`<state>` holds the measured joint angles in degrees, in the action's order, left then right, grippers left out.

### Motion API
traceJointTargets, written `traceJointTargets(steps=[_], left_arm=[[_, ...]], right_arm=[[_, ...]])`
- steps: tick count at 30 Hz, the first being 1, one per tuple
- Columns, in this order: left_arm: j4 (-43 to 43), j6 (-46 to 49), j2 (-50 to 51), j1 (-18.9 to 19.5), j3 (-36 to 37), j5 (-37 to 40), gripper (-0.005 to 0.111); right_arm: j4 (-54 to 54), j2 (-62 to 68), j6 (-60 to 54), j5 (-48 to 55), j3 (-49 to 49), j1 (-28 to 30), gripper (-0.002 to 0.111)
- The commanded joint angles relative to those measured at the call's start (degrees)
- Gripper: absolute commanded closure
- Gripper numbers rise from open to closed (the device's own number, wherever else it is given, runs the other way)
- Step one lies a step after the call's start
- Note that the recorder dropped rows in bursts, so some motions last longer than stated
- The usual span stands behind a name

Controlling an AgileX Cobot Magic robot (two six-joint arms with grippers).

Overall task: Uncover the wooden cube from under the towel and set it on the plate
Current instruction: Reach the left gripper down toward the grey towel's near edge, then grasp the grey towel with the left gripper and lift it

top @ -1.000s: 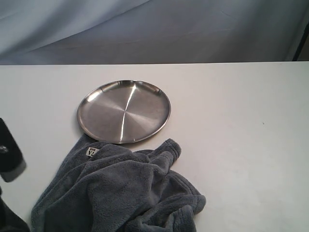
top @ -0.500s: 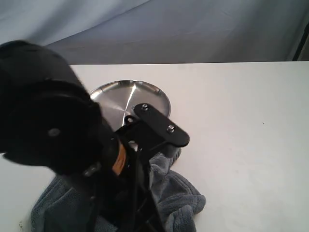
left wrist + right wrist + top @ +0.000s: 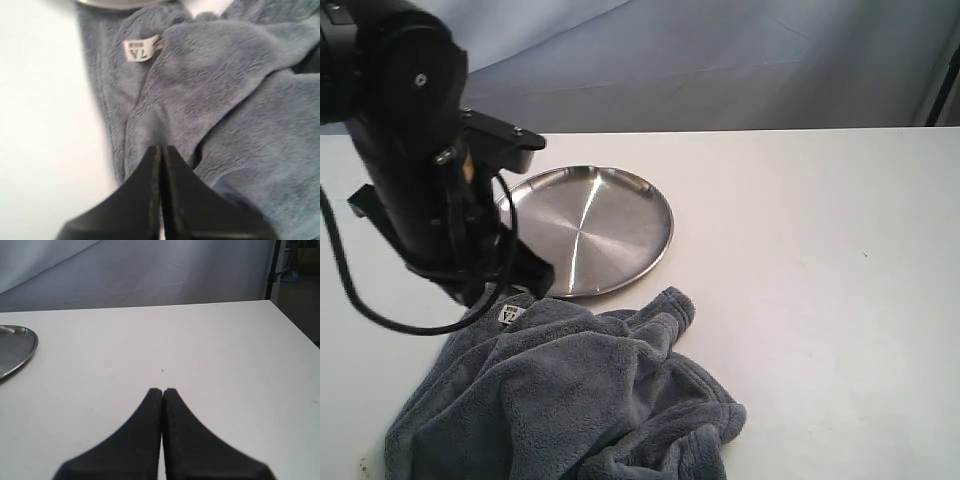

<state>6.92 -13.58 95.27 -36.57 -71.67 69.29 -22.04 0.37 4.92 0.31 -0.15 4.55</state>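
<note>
The blue-grey towel (image 3: pixel 570 400) lies bunched on the table in front of the steel plate (image 3: pixel 585 225), with its white label (image 3: pixel 510 314) facing up. The wooden cube is hidden. My left arm (image 3: pixel 415 170) stands over the plate's left rim and the towel's far edge. In the left wrist view my left gripper (image 3: pixel 161 148) is shut and empty, well above the towel (image 3: pixel 215 90) near the label (image 3: pixel 140 50). Over bare table, my right gripper (image 3: pixel 162 389) is shut on nothing, and the plate (image 3: pixel 15 347) sits off to one side.
The white table (image 3: pixel 820 300) stretches to the right of the plate and towel. A grey backdrop cloth (image 3: pixel 720 60) hangs behind the table's far edge. A dark stand (image 3: pixel 272 265) rises past the table's far corner in the right wrist view.
My left arm came in from the lower left edge, passed through the front left of the view, and now stands at the left above the towel's far edge. Towel and plate have not moved.
</note>
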Motion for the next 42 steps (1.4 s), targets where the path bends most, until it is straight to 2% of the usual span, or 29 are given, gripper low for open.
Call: traceJointTargets(steps=[1, 4, 7, 12, 14, 17, 20, 24, 28, 32, 37, 40, 42], left_arm=[[2.75, -0.06, -5.68, 1.35, 7.73, 0.67, 0.107], [1.29, -1.45, -11.34, 1.0, 14.93, 0.67, 0.107], [-5.54, 0.08, -19.47, 1.0, 22.22, -3.49, 0.107], [-13.37, 3.54, -29.16, 1.0, 29.61, -4.29, 0.107], [-14.18, 3.26, -31.84, -0.14, 31.51, -3.75, 0.107], [-14.36, 1.78, -34.47, -4.84, 32.79, -3.54, 0.107], [-14.22, -2.19, -34.62, -11.1, 32.92, -4.66, 0.107], [-13.71, -4.6, -33.13, -20.42, 32.92, -10.91, 0.107], [-12.42, -5.47, -30.23, -26.67, 32.92, -14.54, 0.107], [-7.74, -14.52, -25.6, -28.98, 32.92, -12.92, 0.107], [-6.3, -19.26, -19.67, -28.99, 33.01, -14.27, 0.104], [-6.3, -24.53, -16.6, -28.99, 33.01, -16.27, 0.096], [-6.3, -26.89, -14.5, -28.99, 33.01, -16.55, 0.087]], right_arm=[[-0.28, -0.37, 0.23, 0.68, 0.15, 0.0, 0.105], [-0.28, -0.37, 0.23, 0.68, 0.15, 0.0, 0.105], [-0.28, -0.37, 0.23, 0.68, 0.15, 0.0, 0.105], [-0.28, -0.37, 0.23, 0.68, 0.15, 0.0, 0.105], [-0.28, -0.37, 0.23, 0.68, 0.15, 0.0, 0.105], [-0.28, -0.37, 0.23, 0.68, 0.15, 0.0, 0.105], [-0.28, -0.37, 0.23, 0.68, 0.15, 0.0, 0.105], [-0.28, -0.37, 0.23, 0.68, 0.15, 0.0, 0.105], [-0.28, -0.37, 0.23, 0.68, 0.15, 0.0, 0.105], [-0.28, -0.37, 0.23, 0.68, 0.15, 0.0, 0.105], [-0.28, -0.37, 0.23, 0.68, 0.15, 0.0, 0.105], [-0.28, -0.37, 0.23, 0.68, 0.15, 0.0, 0.105], [-0.28, -0.37, 0.23, 0.68, 0.15, 0.0, 0.105]])
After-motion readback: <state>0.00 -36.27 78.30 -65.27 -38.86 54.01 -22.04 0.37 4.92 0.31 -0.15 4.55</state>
